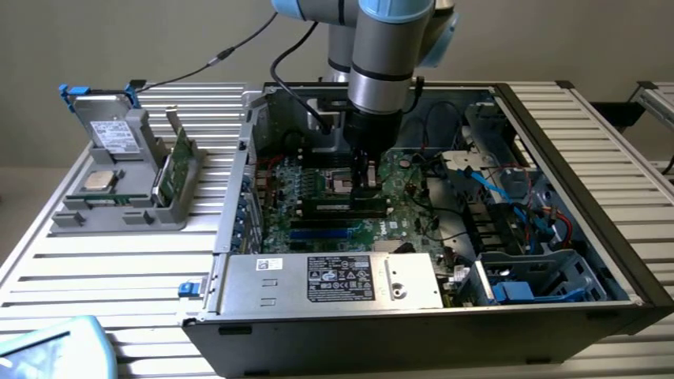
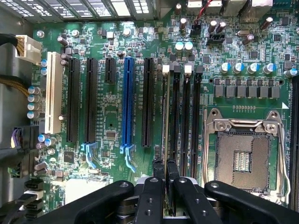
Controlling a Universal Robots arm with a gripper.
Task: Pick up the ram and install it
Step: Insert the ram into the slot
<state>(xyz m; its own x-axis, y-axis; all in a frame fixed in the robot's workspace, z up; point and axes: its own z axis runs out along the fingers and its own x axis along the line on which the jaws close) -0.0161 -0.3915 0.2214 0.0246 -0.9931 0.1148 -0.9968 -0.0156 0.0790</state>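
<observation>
Quick status: arm's down inside the PC case (image 1: 589,158) and the hand (image 2: 165,169) is pinched narrow on the ram (image 2: 165,116), so it's carrying the stick, not reaching for it.

Wrist view has the ram edge-on, a thin pale strip running straight out from between the fingertips (image 2: 158,169). Its long axis is parallel w/ the memory slots (image 2: 186,121), no skew that I can see. The hand grips it across the thin faces, somewhere around mid-length afaict.

The relation that matters is stick vs slot. The ram is lined up over the outermost memory slot, the one w/ the white latch (image 2: 165,70) at its far end. That's the slot furthest from the open CPU socket (image 2: 243,158), w/ a black expansion slot (image 2: 147,102) just beside it on the other side. So the stick is directly under the hand and the slot directly under the stick, all on one line.

Can't tell if it's seated in the slot or just above it, since the edge-on view hides the gap. In the exterior view the hand (image 1: 365,185) sits low over the motherboard (image 1: 316,201).
</observation>
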